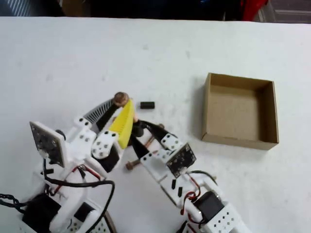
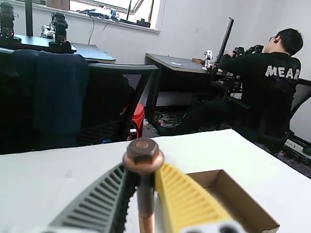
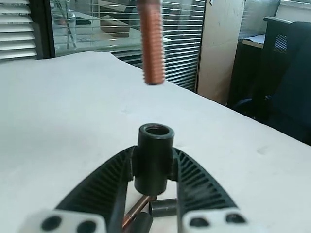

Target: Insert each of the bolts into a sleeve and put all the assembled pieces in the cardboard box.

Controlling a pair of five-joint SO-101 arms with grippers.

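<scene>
The bolt (image 2: pixel 143 158) hung upright, head up, clenched just below its head between the grey and yellow fingers of the left claw (image 2: pixel 144 177). Its threaded end (image 3: pixel 151 46) was directly above the open mouth of the sleeve (image 3: pixel 153 156), with a clear gap between them. The sleeve stood upright, gripped at its sides by the black fingers of the right claw (image 3: pixel 153 162), raised off the bench (image 1: pixel 97 58).

Under the right claw a second bolt (image 3: pixel 137 209) lay flat on the bench, with another sleeve (image 3: pixel 163 208) just beside it. From above, that second bolt (image 1: pixel 141 154) lay slanted beneath the right arm. A loose sleeve (image 1: pixel 147 105) lay on its side near the left claw (image 1: pixel 120 104). The cardboard box (image 1: pixel 235 110) sat open on the bench, well apart from both claws, and held nothing.
</scene>
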